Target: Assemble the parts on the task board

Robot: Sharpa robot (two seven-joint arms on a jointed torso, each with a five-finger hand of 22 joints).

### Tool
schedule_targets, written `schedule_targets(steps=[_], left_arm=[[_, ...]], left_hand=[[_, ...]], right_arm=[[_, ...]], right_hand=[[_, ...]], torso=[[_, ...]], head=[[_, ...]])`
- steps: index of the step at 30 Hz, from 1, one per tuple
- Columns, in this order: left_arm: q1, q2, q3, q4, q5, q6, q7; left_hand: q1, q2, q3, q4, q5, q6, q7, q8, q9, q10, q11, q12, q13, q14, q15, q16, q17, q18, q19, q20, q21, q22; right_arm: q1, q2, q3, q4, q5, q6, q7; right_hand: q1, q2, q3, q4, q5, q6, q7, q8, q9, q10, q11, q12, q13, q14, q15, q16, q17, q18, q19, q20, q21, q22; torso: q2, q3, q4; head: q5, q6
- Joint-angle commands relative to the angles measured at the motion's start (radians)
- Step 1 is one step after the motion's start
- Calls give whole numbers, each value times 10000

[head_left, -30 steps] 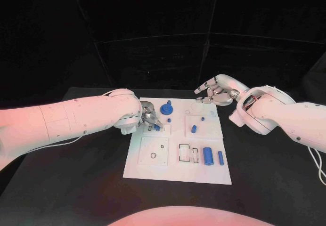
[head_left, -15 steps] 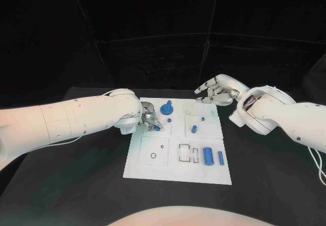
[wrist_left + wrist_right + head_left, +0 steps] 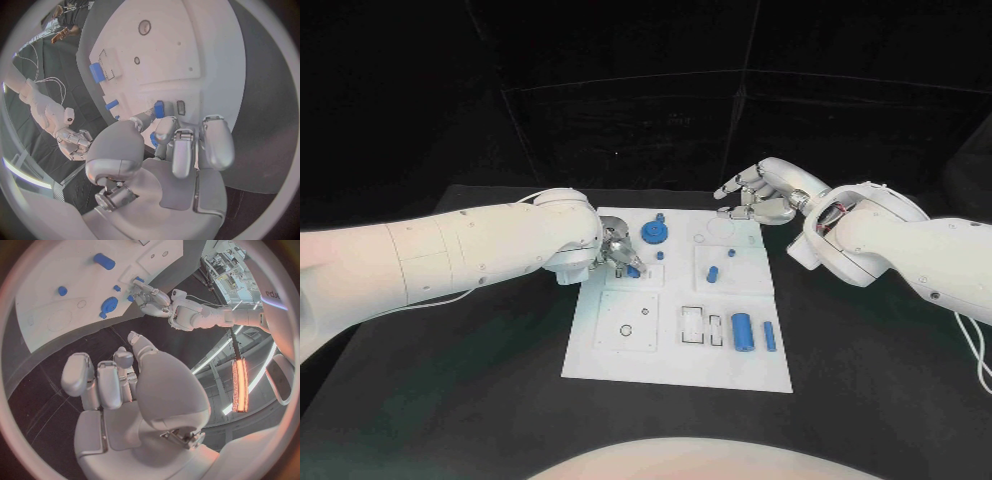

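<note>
While the left robot hand pinches a small blue peg at the task board's far-left corner, the part looks light, rigid and slippery, best taken by its sides. The right robot hand hovers empty, fingers loosely apart, beyond the board's far edge. The black surface leaves room all around.

No legible text, label, brand, number or sign appears on the task board, on its blue parts, or on the table around it.
</note>
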Motion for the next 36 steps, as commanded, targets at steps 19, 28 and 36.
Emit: schedule_targets(steps=[19, 28, 36], left_arm=[[-32, 119, -30, -145, -125, 179, -245], [-32, 185, -30, -195, -125, 172, -239], [-32, 210, -30, -207, -125, 243, -245]], left_hand=[[-1048, -211, -1414, 874, 4, 245, -126, 337, 174, 125, -120, 146, 64, 1037, -112, 31, 2634, -181, 87, -89, 131, 196], [-1160, -189, -1797, 1069, 5, 258, -148, 397, 207, 134, -137, 160, 69, 1037, -125, 31, 2634, -188, 98, -102, 149, 238], [-1231, -248, -2190, 1214, 4, 297, -186, 485, 251, 157, -168, 183, 87, 1037, -149, 31, 2634, -197, 117, -121, 179, 301]], right_arm=[[22, 23, 5, 23, -5, 121, 35], [22, 29, 5, 22, -5, 145, 32], [22, 31, 5, 18, -5, 154, 28]], right_hand=[[-92, -7, 29, 58, 54, 56, 1, 67, -19, 5, -91, -42, -5, 313, -50, -61, -27, 123, -66, 10, -75, -15], [-116, -9, 21, 75, 48, 54, 0, 68, -20, 5, -91, -46, -12, 311, -50, -72, -41, 126, -75, 10, -84, -31], [-116, -9, 21, 75, 48, 54, 0, 68, -20, 5, -91, -46, -12, 311, -50, -72, -41, 126, -75, 10, -84, -31]], torso=[[-2, 1, 1], [-7, 4, -1], [-4, 3, -3]], head=[[-24, -18], [-15, -5], [-20, -8]])
